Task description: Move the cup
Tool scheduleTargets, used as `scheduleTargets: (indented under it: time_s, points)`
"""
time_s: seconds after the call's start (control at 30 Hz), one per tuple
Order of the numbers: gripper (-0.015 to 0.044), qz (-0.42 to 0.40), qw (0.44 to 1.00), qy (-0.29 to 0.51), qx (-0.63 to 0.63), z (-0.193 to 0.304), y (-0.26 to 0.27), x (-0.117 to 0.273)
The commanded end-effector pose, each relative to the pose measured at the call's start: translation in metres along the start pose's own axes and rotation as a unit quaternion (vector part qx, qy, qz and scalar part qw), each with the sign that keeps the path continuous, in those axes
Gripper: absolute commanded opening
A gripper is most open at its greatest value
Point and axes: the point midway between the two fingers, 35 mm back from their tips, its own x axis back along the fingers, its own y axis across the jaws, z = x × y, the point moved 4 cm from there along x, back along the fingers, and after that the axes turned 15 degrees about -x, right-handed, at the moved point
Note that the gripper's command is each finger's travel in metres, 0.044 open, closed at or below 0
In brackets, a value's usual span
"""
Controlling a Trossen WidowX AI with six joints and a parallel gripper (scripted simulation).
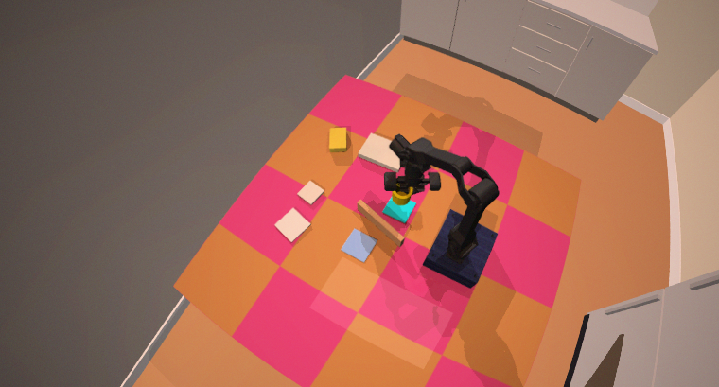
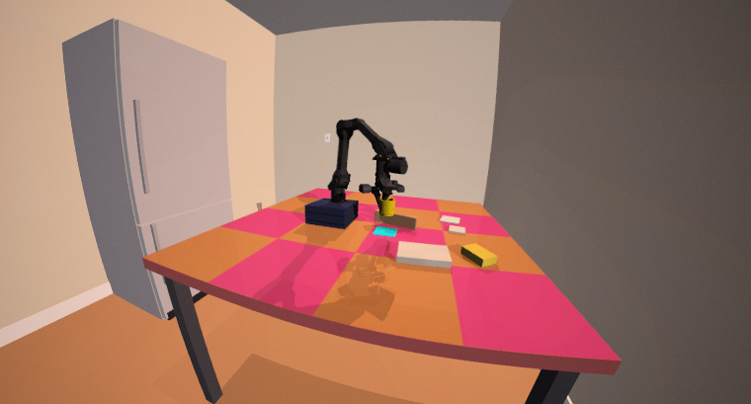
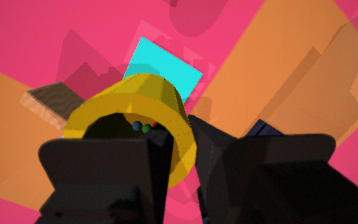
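Cup gripped above tabletop, marbles inside, cyan pad below

Places given as in the exterior view. The yellow cup (image 1: 401,199) (image 2: 387,207) (image 3: 148,87) is held up off the tabletop (image 1: 226,269) (image 2: 409,306) (image 3: 261,65) by the black tool (image 1: 405,189) (image 2: 382,199) (image 3: 180,120). The tool is closed on the cup's wall: one finger is placed inside the mouth, the other outside. The cup is carried roughly upright. A blue marble (image 3: 137,126), a green marble (image 3: 146,128) and part of a red marble (image 3: 154,125) are seen inside; the rest of the interior is hidden by the finger and shadow.

The cyan pad (image 1: 399,211) (image 2: 384,231) (image 3: 171,67) is located below the cup, not touched by it. Exact alignment cannot be told. The wooden bar (image 1: 380,223) (image 2: 399,222) (image 3: 56,100) is set on the far side of the cyan pad, between it and the blue pad (image 1: 359,245), which is shown in the top view.

The white slab (image 1: 377,151) (image 2: 423,254) is placed to the near right of the cyan pad, with the yellow block (image 1: 337,139) (image 2: 479,255) to its right. The small pale tile (image 1: 310,192) (image 2: 457,230) and the larger pale tile (image 1: 292,224) (image 2: 450,219) are seen farther back at right. The arm (image 1: 443,158) (image 2: 342,154) is mounted on the navy base (image 1: 437,261) (image 2: 325,214) (image 3: 263,128) at left.
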Motion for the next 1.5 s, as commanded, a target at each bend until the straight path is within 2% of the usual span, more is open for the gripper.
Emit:
scheduleTargets:
  time_s: [0.0,1.27,1.47]
  points:
    - [0.0,0.002,1.0,0.0,0.002,-0.001,0.0,-0.006]
    - [0.0,0.002,1.0,0.0,0.002,-0.002,-0.003,-0.071]
    - [0.0,0.001,1.0,0.001,0.0,-0.002,-0.002,-0.07]
